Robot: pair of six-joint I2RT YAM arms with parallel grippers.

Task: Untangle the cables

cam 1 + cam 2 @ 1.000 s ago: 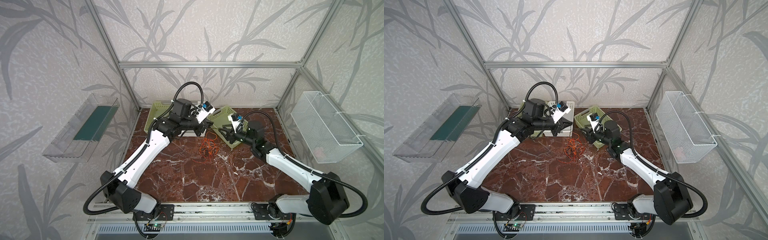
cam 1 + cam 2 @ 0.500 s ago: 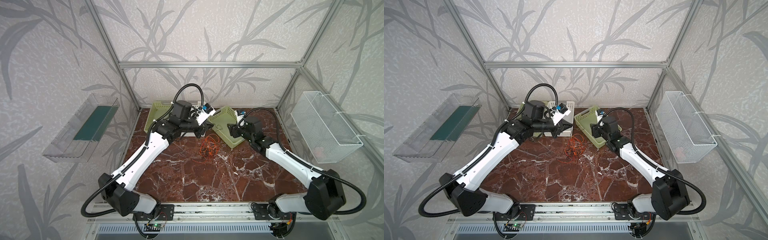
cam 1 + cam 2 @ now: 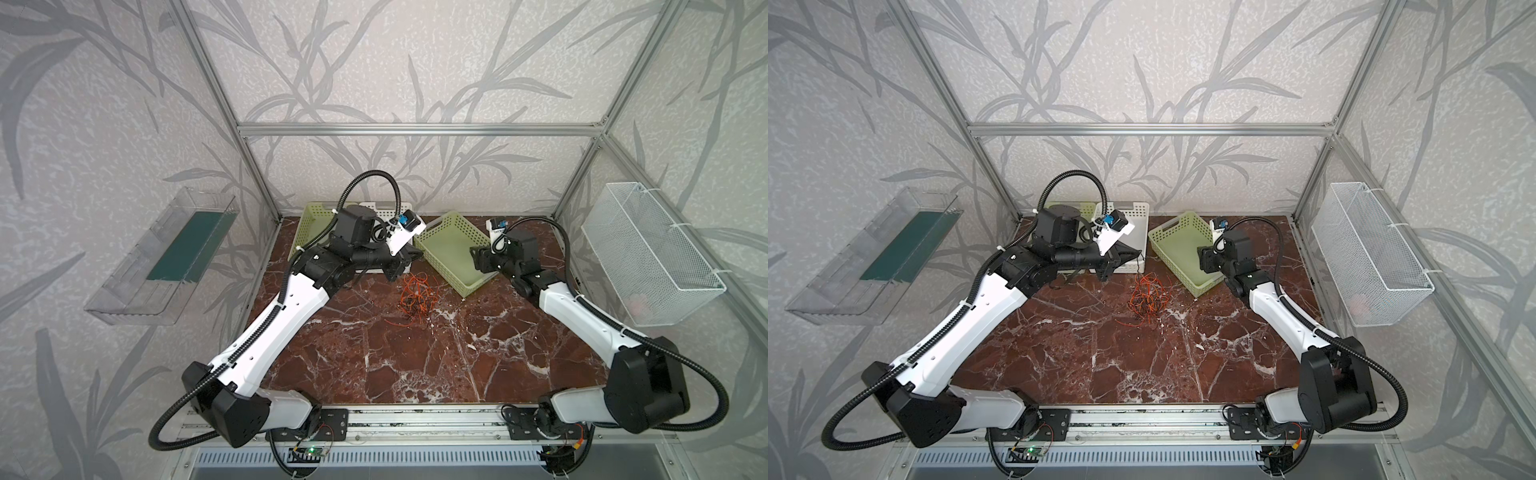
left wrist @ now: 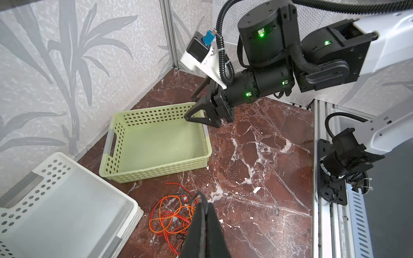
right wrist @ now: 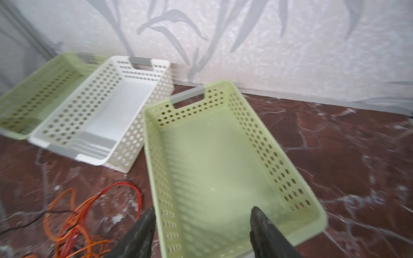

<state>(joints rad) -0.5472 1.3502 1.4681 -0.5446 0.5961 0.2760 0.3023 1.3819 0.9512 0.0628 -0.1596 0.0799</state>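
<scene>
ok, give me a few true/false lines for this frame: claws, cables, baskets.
1. The right claw is open and holds nothing. True.
2. The white basket is empty. True.
3. The cables lie inside the white basket. False: they lie tangled on the table, in front of the baskets.
4. The left claw is open. False: it is shut, pinching a black cable at its tip.
5. The right claw hangs over the tangle. False: it is over the angled green basket, which is empty.
</scene>
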